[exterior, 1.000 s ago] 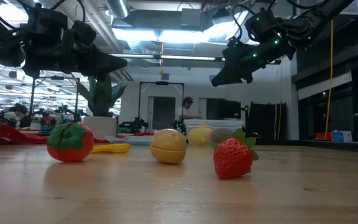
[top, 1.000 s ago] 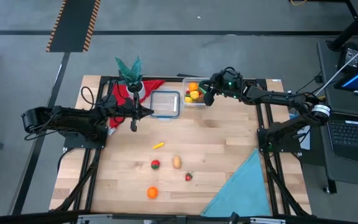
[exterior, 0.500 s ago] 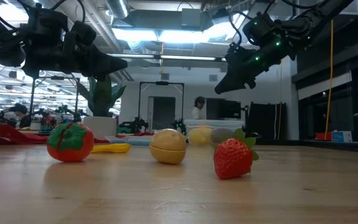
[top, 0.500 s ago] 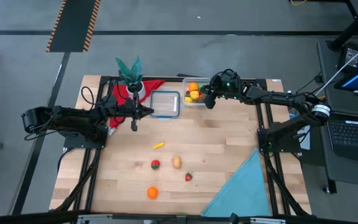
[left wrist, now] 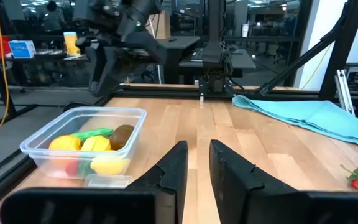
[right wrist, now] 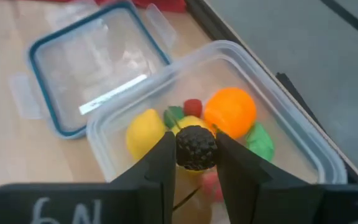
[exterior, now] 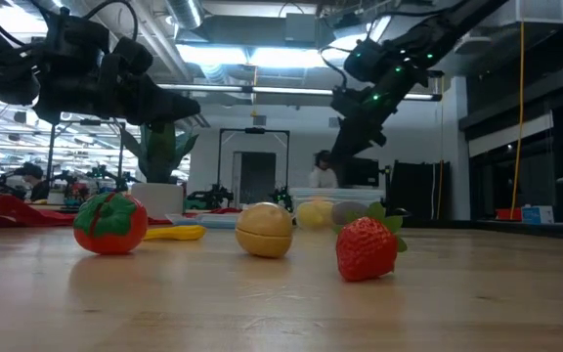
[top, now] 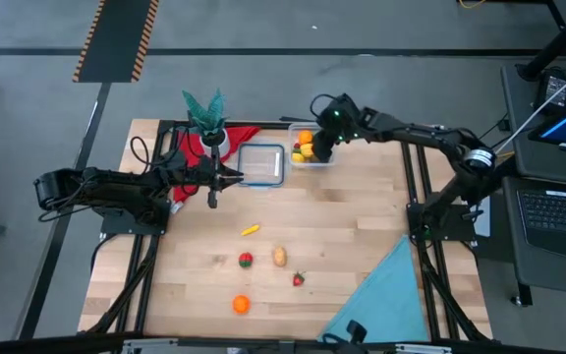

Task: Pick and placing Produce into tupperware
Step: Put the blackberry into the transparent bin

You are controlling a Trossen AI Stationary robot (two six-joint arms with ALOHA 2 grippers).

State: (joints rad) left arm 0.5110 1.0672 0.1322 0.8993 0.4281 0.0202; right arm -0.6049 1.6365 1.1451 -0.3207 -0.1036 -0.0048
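My right hand (right wrist: 196,163), clamped on a dark berry (right wrist: 196,147), hangs over the tupperware (right wrist: 303,146); I should release squarely inside. My left hand's (left wrist: 196,163) fingers stand slightly apart.

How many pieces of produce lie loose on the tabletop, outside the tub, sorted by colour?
Red: 2, the tomato and the strawberry
Orange: 1, the orange
Yellow: 1, the long yellow piece
Tan: 1, the round tan piece
Total: 5
Not counted: the dark piece in the right gripper, and the tupperware contents.
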